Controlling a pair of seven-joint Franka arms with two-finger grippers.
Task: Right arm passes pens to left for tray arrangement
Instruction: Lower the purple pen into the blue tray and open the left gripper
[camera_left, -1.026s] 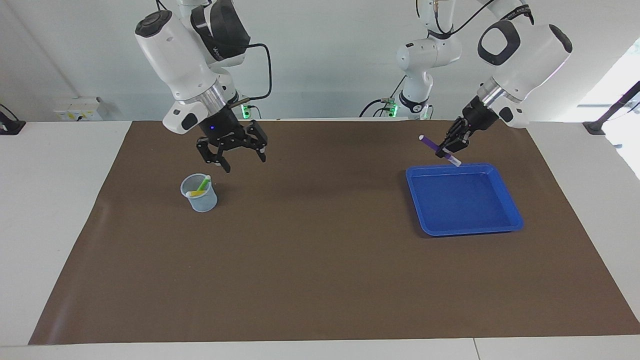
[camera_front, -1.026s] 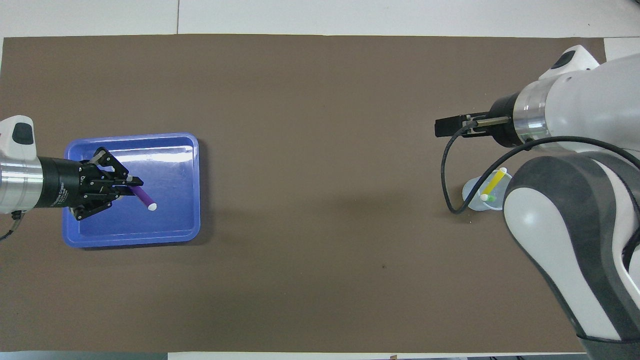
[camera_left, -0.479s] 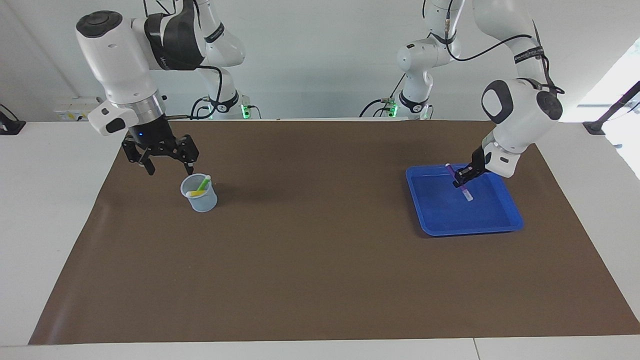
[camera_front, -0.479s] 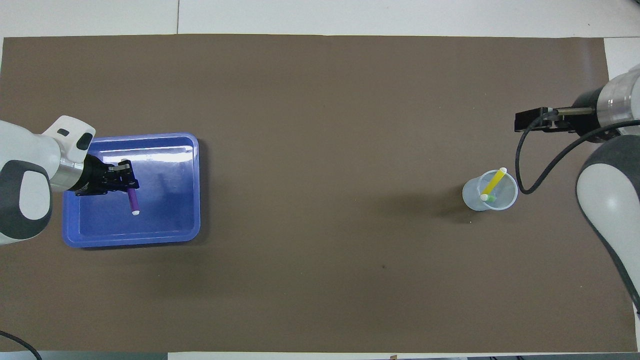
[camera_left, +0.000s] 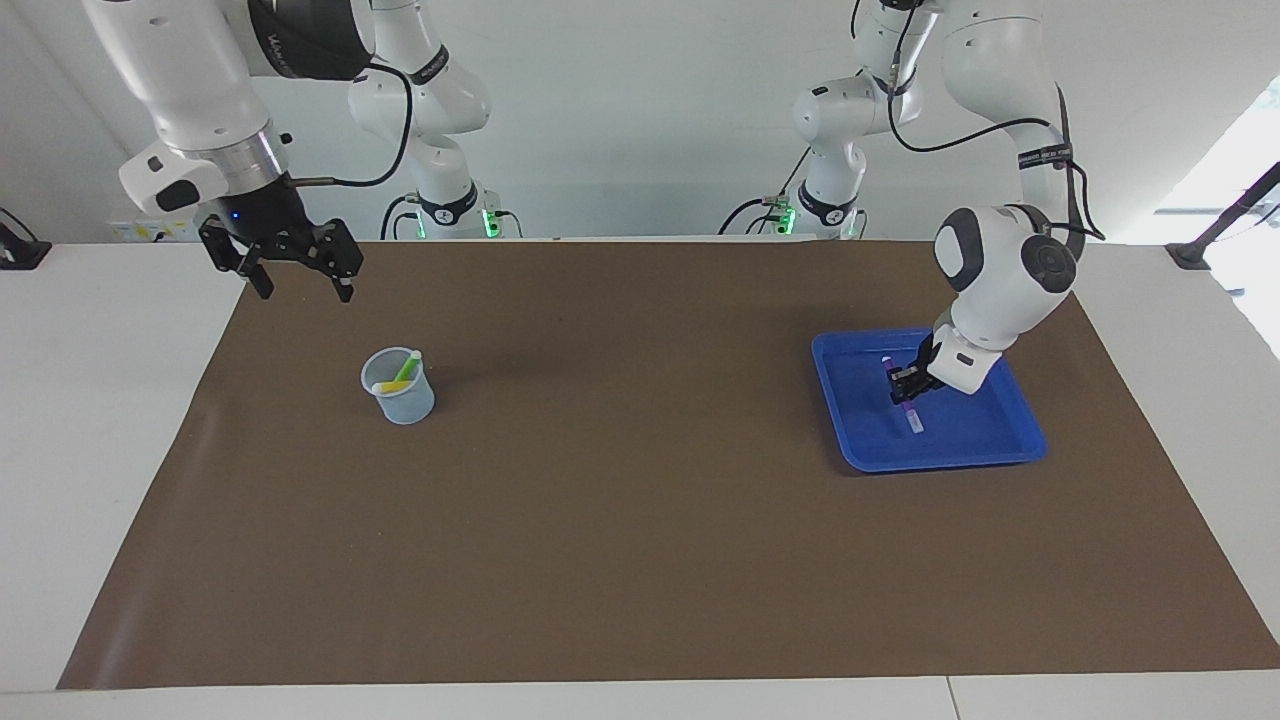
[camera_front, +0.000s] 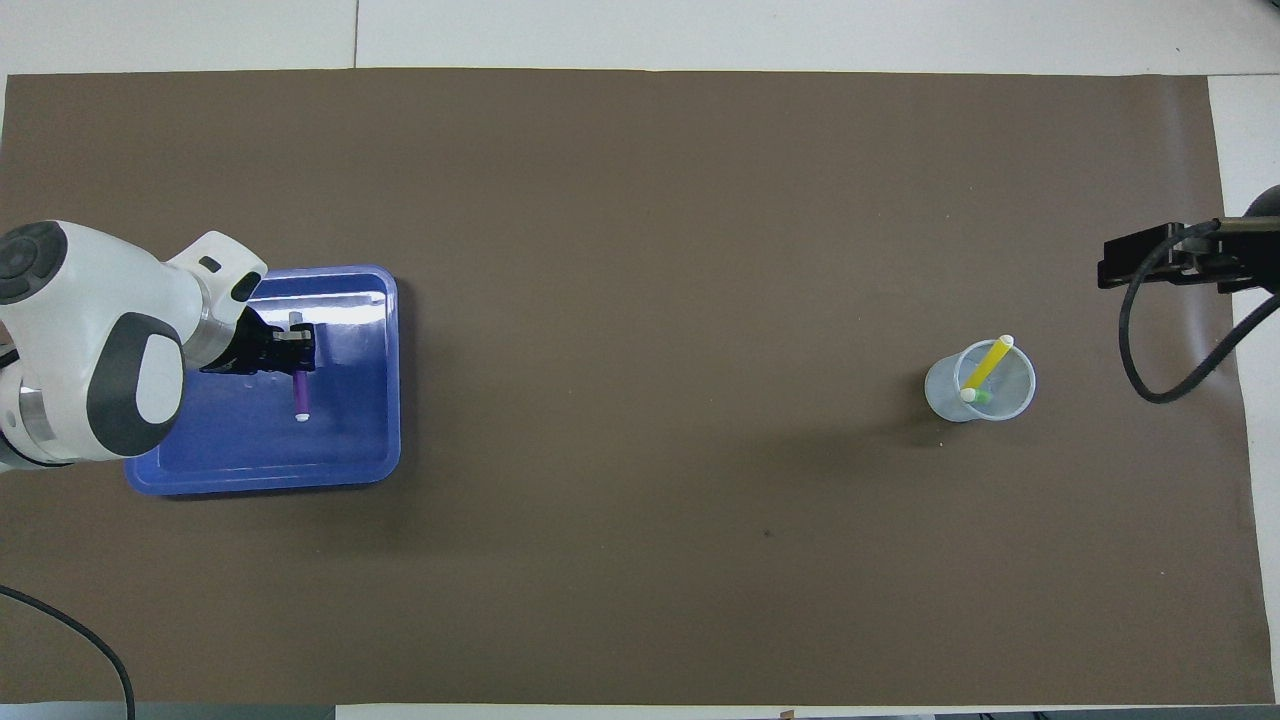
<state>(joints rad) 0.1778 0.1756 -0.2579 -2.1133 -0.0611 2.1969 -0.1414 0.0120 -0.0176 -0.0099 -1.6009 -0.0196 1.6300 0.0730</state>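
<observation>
The purple pen (camera_left: 903, 397) is gripped by the closed jaws of the left gripper (camera_left: 905, 383), low inside the blue tray (camera_left: 860, 455). The right gripper (camera_left: 296, 283) is raised over the bench's edge, jaws wide and empty. The yellow pen (camera_front: 990, 362) and green pen (camera_left: 407, 367) are left in the cup (camera_left: 400, 405).

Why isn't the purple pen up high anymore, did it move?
Yes. The left gripper carried the purple pen from high above the blue tray down into its middle.
</observation>
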